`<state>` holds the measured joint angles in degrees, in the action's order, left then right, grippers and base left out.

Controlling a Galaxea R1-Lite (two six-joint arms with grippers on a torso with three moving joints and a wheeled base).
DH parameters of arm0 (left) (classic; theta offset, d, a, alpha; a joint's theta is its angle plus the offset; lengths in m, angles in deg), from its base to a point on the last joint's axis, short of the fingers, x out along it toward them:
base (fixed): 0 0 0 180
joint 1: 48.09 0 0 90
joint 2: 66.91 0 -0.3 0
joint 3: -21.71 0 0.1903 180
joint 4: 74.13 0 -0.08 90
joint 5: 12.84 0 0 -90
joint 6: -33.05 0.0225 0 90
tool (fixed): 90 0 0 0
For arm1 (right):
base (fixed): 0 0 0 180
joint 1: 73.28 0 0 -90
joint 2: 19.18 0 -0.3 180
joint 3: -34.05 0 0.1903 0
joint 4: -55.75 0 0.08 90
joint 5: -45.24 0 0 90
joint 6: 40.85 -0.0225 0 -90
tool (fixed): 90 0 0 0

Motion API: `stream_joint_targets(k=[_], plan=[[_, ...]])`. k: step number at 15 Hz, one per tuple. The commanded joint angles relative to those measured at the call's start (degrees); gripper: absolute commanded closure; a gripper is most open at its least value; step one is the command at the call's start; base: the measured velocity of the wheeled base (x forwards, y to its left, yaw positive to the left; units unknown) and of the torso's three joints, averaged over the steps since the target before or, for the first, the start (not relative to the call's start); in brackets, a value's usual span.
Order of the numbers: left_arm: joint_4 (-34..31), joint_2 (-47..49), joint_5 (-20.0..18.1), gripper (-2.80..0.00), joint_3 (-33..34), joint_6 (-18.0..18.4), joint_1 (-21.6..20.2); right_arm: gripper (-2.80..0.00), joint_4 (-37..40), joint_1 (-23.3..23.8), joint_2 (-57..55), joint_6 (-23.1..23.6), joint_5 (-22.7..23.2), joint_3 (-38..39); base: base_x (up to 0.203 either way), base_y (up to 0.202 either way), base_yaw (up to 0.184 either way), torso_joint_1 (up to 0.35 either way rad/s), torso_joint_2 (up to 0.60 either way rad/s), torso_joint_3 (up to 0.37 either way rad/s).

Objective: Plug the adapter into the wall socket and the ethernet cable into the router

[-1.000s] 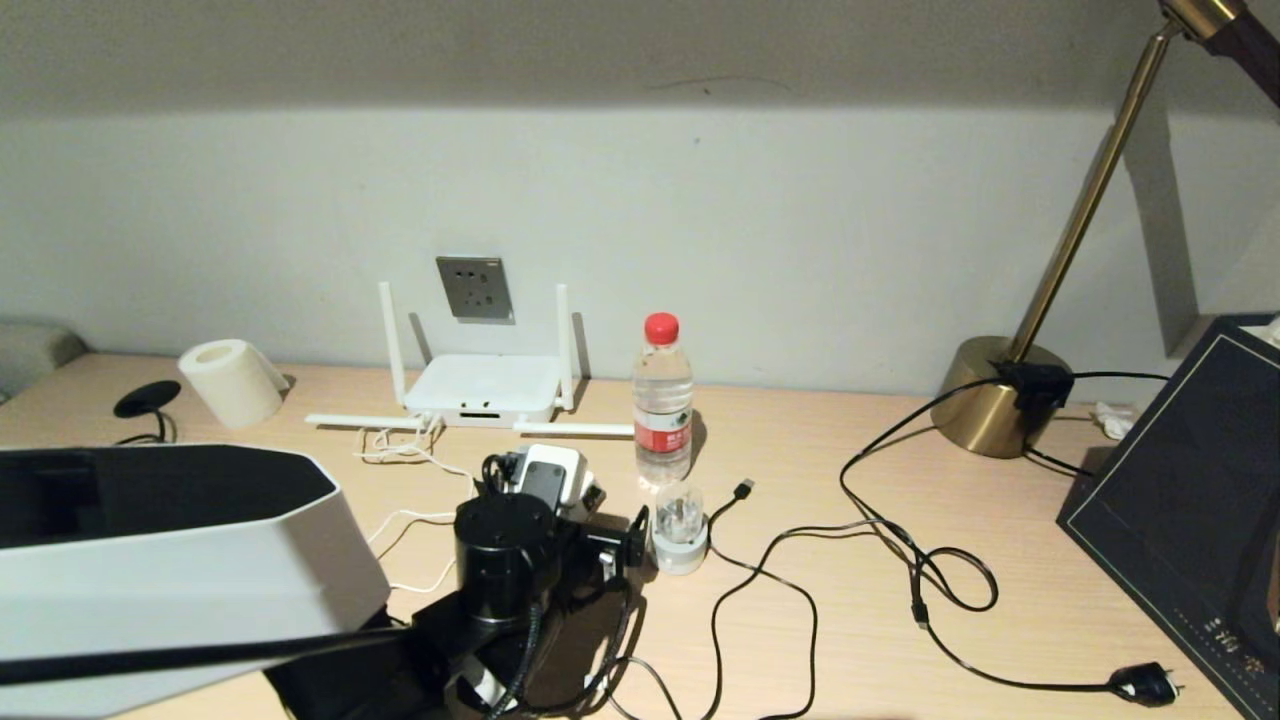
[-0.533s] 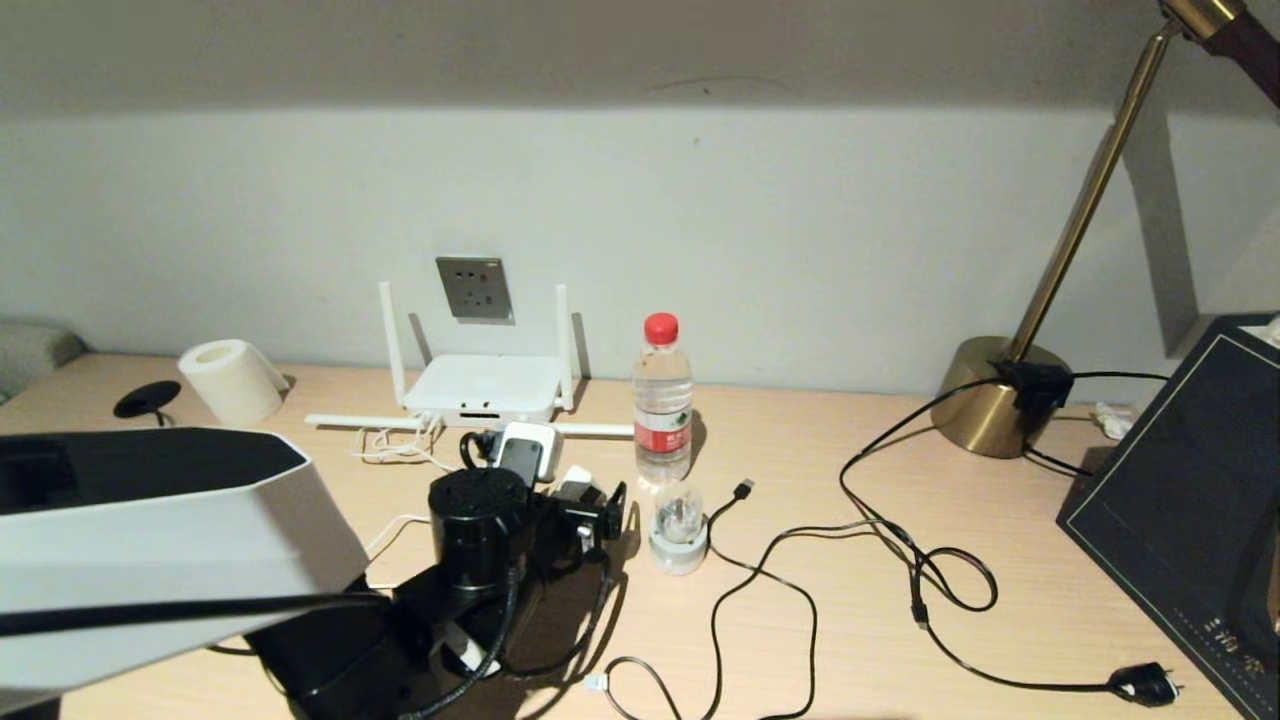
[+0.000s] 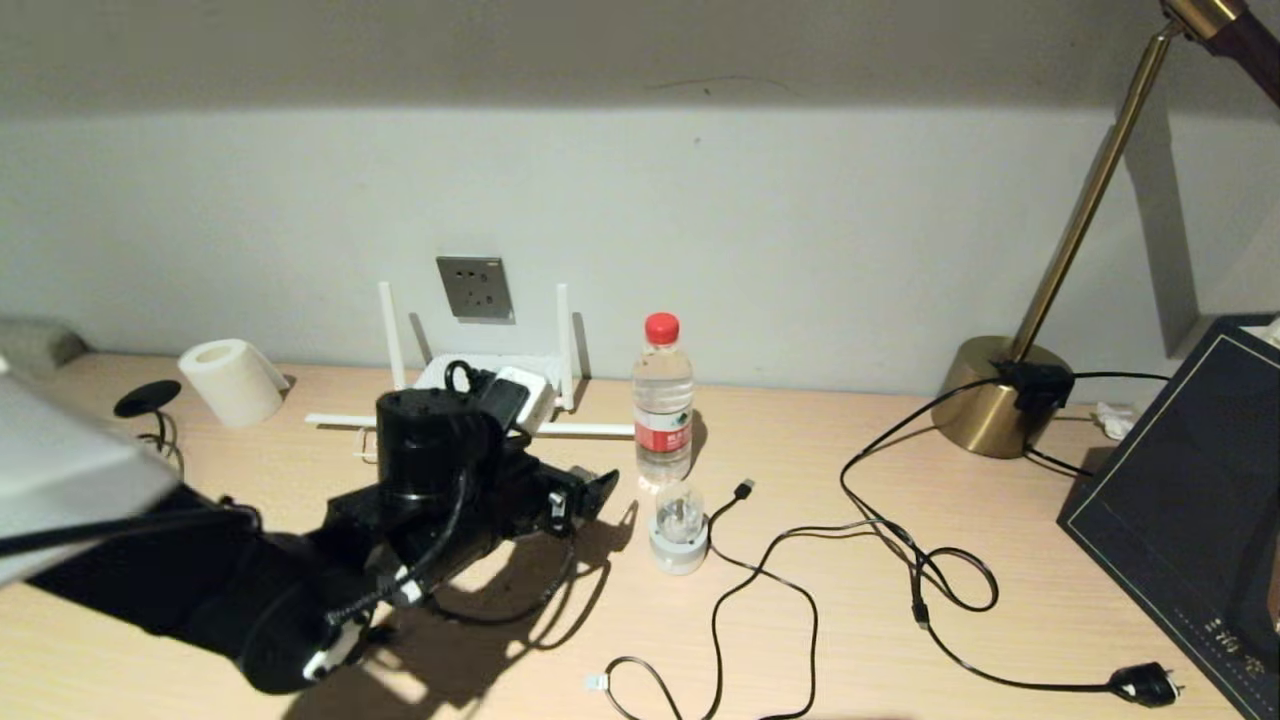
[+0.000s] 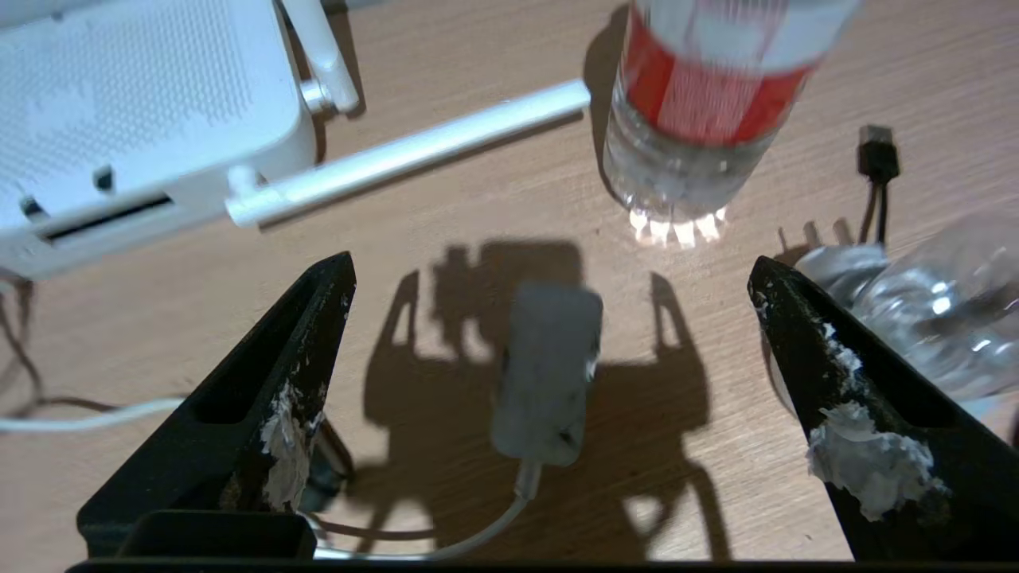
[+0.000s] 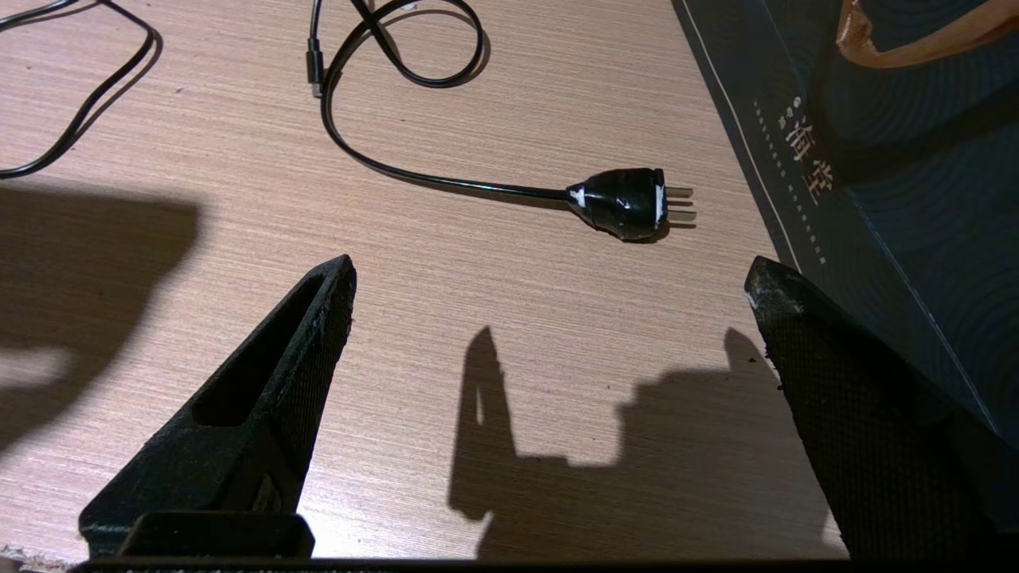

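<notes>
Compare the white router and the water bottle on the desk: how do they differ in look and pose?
The router is a flat, opaque white box lying low; the water bottle is tall, clear and upright. The router carries thin antennas; the bottle has a red cap and label. Both rest on the desk near the wall.

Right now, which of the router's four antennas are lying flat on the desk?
The two front antennas: one left of the router, one pointing toward the water bottle. The two rear ones stand upright, flanking the wall socket.
</notes>
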<state>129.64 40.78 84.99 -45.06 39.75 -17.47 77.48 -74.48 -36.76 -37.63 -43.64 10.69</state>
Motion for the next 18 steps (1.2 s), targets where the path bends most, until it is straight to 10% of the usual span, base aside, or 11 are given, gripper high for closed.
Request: stream_joint_targets(k=[1, 18], plan=[[-20.0, -5.5, -1.5, -2.8, -7.7, 0.1, -1.4, -2.8, 0.0, 0.0, -0.1, 0.1, 0.0, 0.5, 0.0, 0.0, 0.0, 0.0, 0.0, 0.0], [-37.0, 0.6, -3.3, -2.8, -19.2, 1.0, -0.8, -2.8, -0.2, 0.4, 14.3, 1.4, 0.7, 0.7, 0.0, 0.0, 0.0, 0.0, 0.0, 0.0]])
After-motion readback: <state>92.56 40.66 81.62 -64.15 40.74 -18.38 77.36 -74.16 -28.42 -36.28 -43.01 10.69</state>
